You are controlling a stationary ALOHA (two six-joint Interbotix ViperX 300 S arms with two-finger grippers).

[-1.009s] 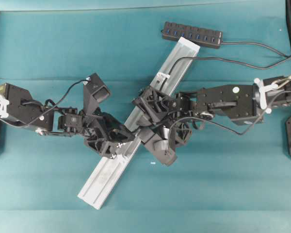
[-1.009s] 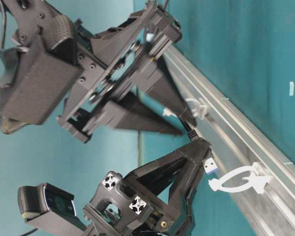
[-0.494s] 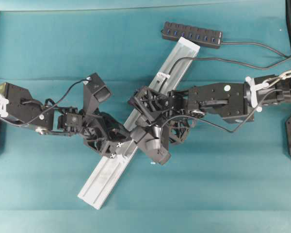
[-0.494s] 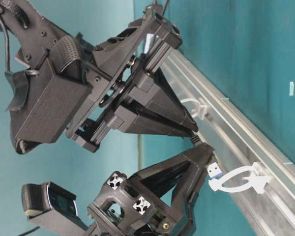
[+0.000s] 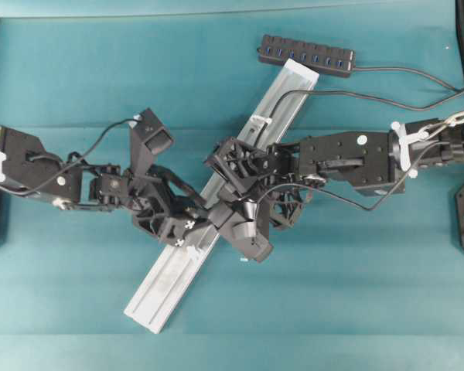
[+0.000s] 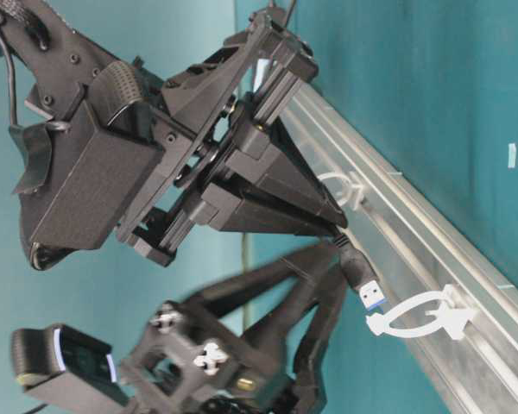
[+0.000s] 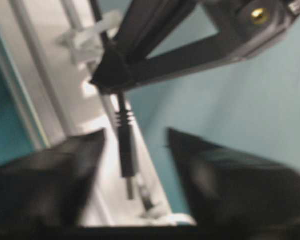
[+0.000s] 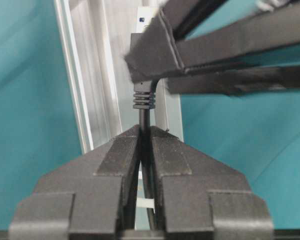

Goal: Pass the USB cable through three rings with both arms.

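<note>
Two arms meet mid-surface over the diagonal silver rail. The right hand is clenched on the USB cable behind its plug; the left hand stands released around the plug, beside a white ring.

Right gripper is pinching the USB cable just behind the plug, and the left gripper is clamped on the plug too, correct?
Not quite. The left gripper is open, its fingers either side of the plug, as the left wrist view shows. The right gripper does pinch the USB cable.
</note>
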